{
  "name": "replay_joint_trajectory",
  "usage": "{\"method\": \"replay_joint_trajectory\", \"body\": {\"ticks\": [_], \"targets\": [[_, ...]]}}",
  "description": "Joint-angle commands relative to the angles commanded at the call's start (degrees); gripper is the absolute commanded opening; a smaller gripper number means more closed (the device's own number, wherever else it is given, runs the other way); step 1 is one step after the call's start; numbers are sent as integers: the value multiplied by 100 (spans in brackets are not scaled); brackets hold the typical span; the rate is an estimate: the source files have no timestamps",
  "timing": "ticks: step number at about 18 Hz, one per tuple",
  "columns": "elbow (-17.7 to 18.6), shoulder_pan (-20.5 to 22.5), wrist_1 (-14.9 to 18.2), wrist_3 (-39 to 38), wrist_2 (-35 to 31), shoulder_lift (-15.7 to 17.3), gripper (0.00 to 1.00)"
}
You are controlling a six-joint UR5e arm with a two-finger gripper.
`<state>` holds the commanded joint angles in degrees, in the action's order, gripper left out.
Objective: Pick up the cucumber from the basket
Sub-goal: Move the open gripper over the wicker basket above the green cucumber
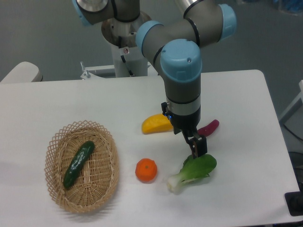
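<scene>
The arm reaches out from its base at the far edge of the desk, its grey links joined by blue-capped joints. The last link hangs straight down, wrist vertical, with the pincer [197, 147] pointing at the desk surface. Its dark fingers [200, 143] sit close together, high above the surface; whether a gap remains between them cannot be told from this angle.

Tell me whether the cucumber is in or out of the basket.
In. The cucumber lies on the floor of the basket, inside its rim.
</scene>
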<state>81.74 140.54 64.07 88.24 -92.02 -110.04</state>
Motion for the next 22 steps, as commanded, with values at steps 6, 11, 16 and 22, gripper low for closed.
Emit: {"method": "replay_joint_trajectory", "body": {"ticks": [6,11,16,22], "targets": [[35,-61,17,-26,-9,44,100],[325,-307,35,-944,395,88,100],[352,-1018,9,-3248,404,44,100],[684,-1520,-17,-5244,422,35,100]]}}
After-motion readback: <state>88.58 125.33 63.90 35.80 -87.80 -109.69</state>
